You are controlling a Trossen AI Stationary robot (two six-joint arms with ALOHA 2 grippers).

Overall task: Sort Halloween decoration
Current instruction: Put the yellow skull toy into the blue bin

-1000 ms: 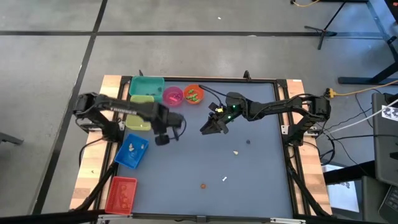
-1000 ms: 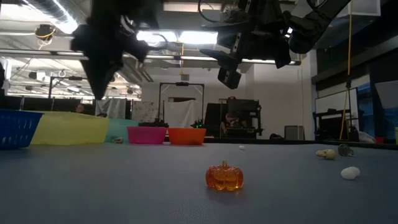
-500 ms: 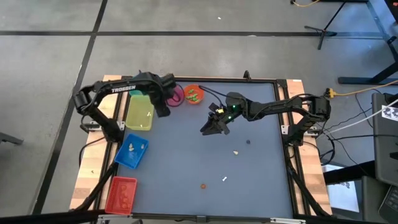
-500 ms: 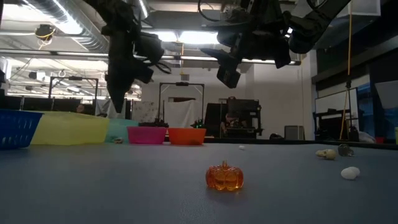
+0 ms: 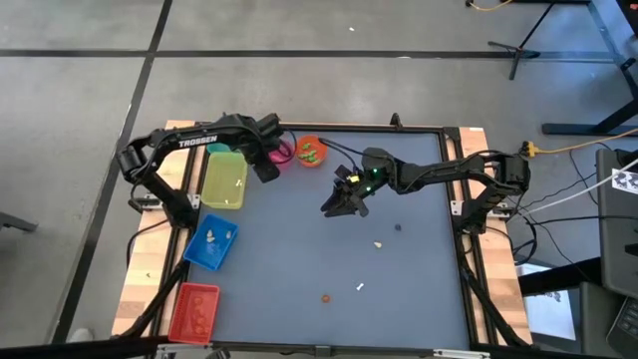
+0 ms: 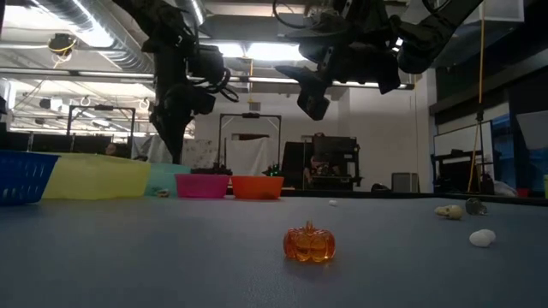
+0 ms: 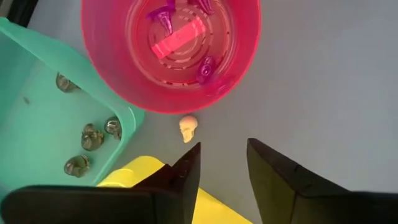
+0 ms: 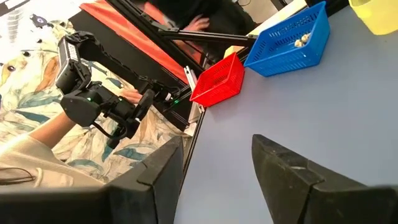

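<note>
A translucent orange plastic pumpkin trinket (image 6: 309,243) sits on the grey-blue table (image 6: 128,257), far from the pink (image 6: 202,185) and orange round bowls (image 6: 258,186).

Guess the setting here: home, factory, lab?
Likely a robotics lab or workshop: bare concrete floor around the table, exposed ceiling ducts, and equipment racks behind it.
</note>
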